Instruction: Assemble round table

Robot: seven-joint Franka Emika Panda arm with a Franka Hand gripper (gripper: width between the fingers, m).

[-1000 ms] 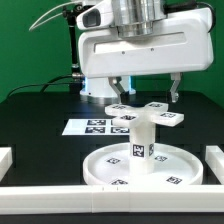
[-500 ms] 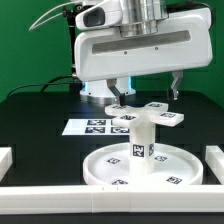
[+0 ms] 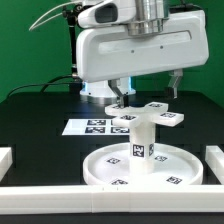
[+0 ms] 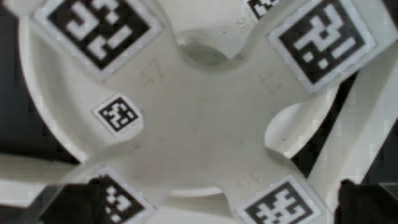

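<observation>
The large round disc (image 3: 140, 170) lies flat at the front of the table. The short thick leg (image 3: 140, 143) stands upright on its middle. The cross-shaped base (image 3: 150, 115) sits on top of the leg. My gripper (image 3: 147, 92) hangs just above the cross, open and empty, with its fingers (image 3: 117, 90) wide apart to either side. In the wrist view the cross (image 4: 196, 100) fills the picture, with the disc (image 4: 45, 90) beneath it, and my gripper (image 4: 210, 205) straddles two arms without touching them.
The marker board (image 3: 92, 126) lies behind the disc at the exterior view's left. White border rails run along the left (image 3: 5, 158), right (image 3: 215, 160) and front (image 3: 100, 196) of the table. The robot's base (image 3: 98, 88) stands at the back.
My gripper has stayed at the same height above the cross base, still open. The cross, leg and disc have not moved.
</observation>
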